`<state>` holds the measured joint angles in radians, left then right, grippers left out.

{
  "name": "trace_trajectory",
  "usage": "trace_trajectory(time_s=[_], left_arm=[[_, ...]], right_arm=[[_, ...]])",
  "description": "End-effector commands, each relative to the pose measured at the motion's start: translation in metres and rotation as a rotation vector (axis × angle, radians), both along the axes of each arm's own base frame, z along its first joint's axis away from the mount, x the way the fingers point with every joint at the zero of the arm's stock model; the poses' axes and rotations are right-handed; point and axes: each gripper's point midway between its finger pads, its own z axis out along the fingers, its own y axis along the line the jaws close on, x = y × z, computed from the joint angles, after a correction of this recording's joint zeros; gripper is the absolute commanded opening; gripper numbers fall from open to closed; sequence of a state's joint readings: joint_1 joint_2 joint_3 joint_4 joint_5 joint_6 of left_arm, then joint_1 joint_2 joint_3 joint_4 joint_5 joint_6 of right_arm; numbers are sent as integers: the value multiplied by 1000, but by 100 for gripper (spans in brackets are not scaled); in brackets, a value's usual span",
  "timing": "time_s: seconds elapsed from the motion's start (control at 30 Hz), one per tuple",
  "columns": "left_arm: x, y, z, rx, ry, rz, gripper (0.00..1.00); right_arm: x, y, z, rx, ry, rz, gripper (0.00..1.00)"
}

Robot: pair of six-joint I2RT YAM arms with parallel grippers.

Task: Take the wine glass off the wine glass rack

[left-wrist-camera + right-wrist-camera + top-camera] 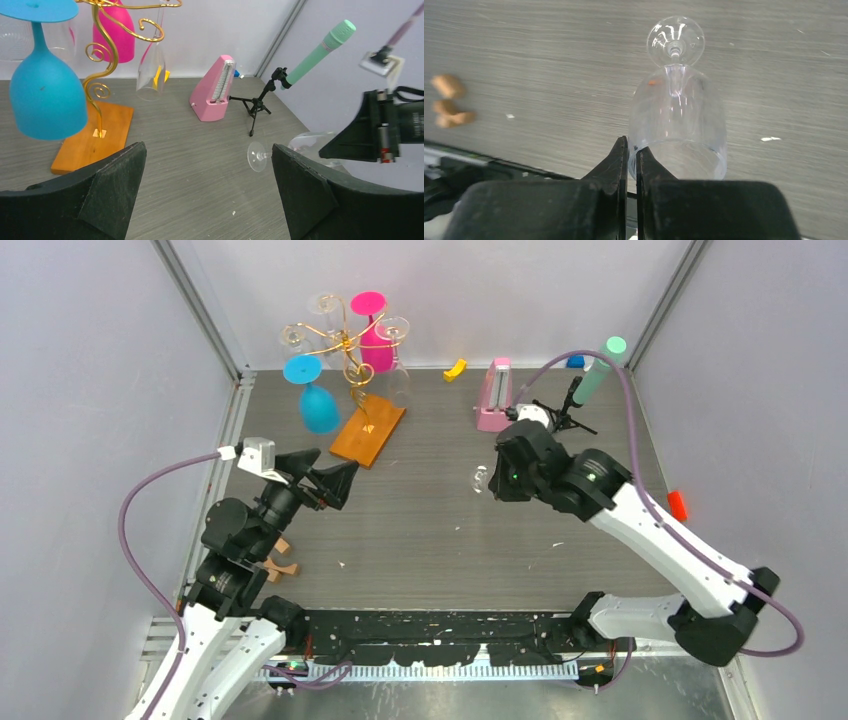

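Right gripper (631, 148) clamped on wine glass (676, 117) rim — foot pointing away from it; left gripper (209, 150) wide apart.

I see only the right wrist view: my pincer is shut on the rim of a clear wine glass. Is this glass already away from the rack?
Observer: Yes. In the top view the wine glass in the right pincer is near the table's middle, well apart from the wine glass rack at the back, left of centre.
Operator: Does the rack hold more glasses?
Observer: Yes, a blue glass, a pink glass and some clear ones hang on it.
Operator: And the left pincer?
Observer: The left pincer is open and empty, near the rack's orange base.
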<state>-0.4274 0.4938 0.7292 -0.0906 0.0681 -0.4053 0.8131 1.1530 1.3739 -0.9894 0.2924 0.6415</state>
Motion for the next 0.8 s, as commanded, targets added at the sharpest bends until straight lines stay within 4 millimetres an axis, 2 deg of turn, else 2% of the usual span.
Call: trace_trajectory(time_s=[0.0,0.1,0.13,0.27,0.47,0.53,0.77], left_arm=[[-4,0,11,17,-26,-12,100],[-3,-1,7,25,-10,-16,100],[-3,-2,6,29,-3,-17,100],[-3,0,3,41,9,-9,100],[-2,-1,-2,52,38,-9,100],[-1,2,-3,47,40,5,100],[4,15,-8,53,72,82,100]], right_arm=[[25,-31,-8,-160,-10,-102,0],[45,-41,-24,-183,51,-154,0],[53,-48,-26,-180,59,-183,0],[74,-54,-34,-143,109,-181,0],[91,-78,-45,-145,190,-206,0],[99,-92,-47,-139,203,-243,0],[98,-102,-54,-112,265,-216,0]])
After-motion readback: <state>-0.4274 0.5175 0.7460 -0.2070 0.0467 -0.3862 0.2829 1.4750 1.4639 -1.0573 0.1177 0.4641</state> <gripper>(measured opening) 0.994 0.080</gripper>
